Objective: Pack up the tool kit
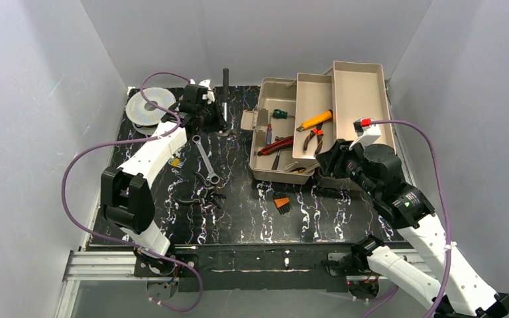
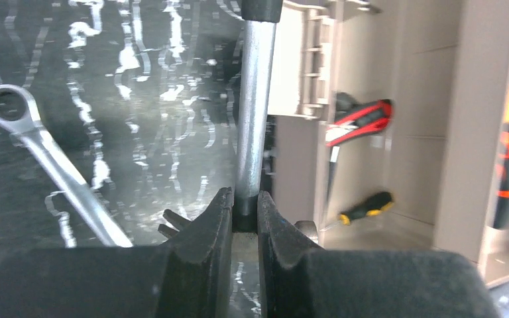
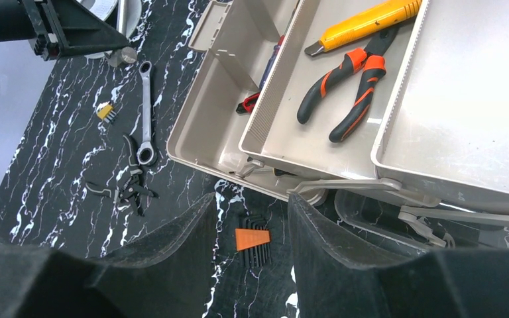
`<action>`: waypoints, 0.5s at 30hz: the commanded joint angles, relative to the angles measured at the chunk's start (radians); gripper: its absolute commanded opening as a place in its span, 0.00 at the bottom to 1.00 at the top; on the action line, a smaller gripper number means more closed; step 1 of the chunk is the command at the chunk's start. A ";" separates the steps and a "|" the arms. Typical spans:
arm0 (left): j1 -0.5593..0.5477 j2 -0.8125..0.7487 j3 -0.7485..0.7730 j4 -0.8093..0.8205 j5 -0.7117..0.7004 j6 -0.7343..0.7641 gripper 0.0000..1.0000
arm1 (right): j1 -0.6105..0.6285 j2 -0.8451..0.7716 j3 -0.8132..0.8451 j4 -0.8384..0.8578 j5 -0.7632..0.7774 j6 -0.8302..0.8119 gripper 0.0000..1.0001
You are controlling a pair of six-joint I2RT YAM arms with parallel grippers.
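Tool kit [image 1: 361, 99], a large beige plastic box, stands open with its trays folded out. It is just ahead of the right gripper [image 3: 252, 199] and off to the right of the left gripper [image 2: 245, 199].

Already inside, we count:
- a yellow utility knife [image 3: 364, 23] and orange-and-black pliers [image 3: 344, 86] in the middle tray
- a red-and-black handled tool [image 2: 361, 119] and a small black-and-yellow screwdriver [image 2: 368, 205] in the deep bottom

The outermost tray looks bare.

Left gripper: jaws clamped on the bright steel shaft [image 2: 253, 119] of a black-handled hammer. The top view shows it raised on end. We judge this one goes in next.

Right gripper: jaws apart, nothing between them. It hangs to the right of an orange hex-key holder [image 3: 252, 238] lying on the black marbled table [image 3: 59, 165].

Left to pack, as we read it:
- the hex-key holder
- a silver ratchet wrench [image 1: 205, 159]
- black-handled pliers
- a small yellow-tipped piece [image 3: 106, 111], on the near side of the left gripper

A round grey wire spool [image 1: 149, 106] sits just to the left gripper's left.

Trays are not yet folded in and the lid is not shut. We judge the task roughly half done.
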 commanded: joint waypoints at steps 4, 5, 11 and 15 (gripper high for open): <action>-0.068 -0.032 0.007 0.156 0.233 -0.195 0.00 | -0.001 -0.016 0.030 0.033 0.011 0.005 0.51; -0.087 -0.020 0.016 0.164 0.236 -0.203 0.00 | -0.001 -0.018 0.031 0.032 0.014 0.005 0.51; -0.185 0.079 0.093 0.177 0.243 -0.223 0.00 | -0.001 -0.034 0.029 0.018 0.022 0.008 0.51; -0.224 0.133 0.108 0.186 0.243 -0.238 0.00 | -0.001 -0.038 0.025 0.008 0.021 0.010 0.52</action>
